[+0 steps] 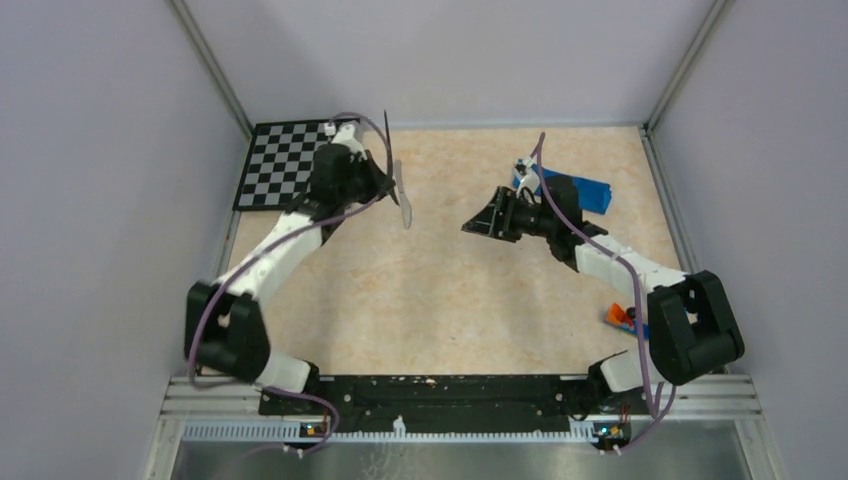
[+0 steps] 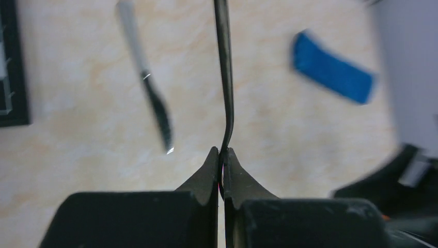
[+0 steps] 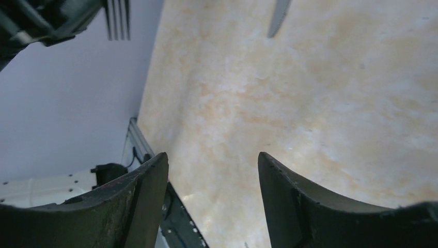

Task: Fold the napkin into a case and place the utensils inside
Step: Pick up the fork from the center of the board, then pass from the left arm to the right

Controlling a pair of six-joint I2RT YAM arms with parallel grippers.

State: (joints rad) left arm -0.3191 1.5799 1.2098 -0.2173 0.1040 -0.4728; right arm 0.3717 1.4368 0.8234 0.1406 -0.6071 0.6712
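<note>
My left gripper (image 2: 222, 151) is shut on the handle of the thin dark fork (image 2: 225, 77), which sticks out ahead of the jaws above the table. In the top view this gripper (image 1: 382, 182) is at the back left. The pale grey knife (image 2: 147, 82) lies on the table just right of the fork, seen from above (image 1: 404, 200). The napkin, folded into a narrow blue case (image 2: 333, 75), lies at the back right (image 1: 592, 194), partly behind my right arm. My right gripper (image 3: 213, 160) is open and empty, pointing left over bare table (image 1: 475, 225). Fork tines (image 3: 118, 20) and knife tip (image 3: 279, 18) show in the right wrist view.
A black-and-white checkerboard (image 1: 285, 165) lies in the back left corner. A small orange and blue object (image 1: 620, 316) sits beside the right arm's base link. Grey walls close in the table on three sides, with a metal rail along the near edge.
</note>
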